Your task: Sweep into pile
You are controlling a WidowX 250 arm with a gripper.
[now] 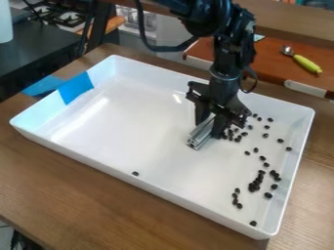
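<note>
My gripper [212,126] hangs over the right-centre of the white tray [124,122], shut on a short silver metal bar [201,133] that rests on or just above the tray floor. Right beside the gripper, on its right, lies a cluster of small dark beans [233,134]. A denser clump of beans [255,184] sits nearer the tray's right front corner, with loose ones scattered around it and along the right side. One lone bean [135,173] lies by the front wall. Part of the floor behind the gripper is hidden.
Blue tape [75,88] covers part of the tray's left wall. The tray's raised walls surround the beans. Behind it, a brown board [274,58] holds a spoon with a yellow handle [306,64]. A dark stove [67,15] stands at the upper left.
</note>
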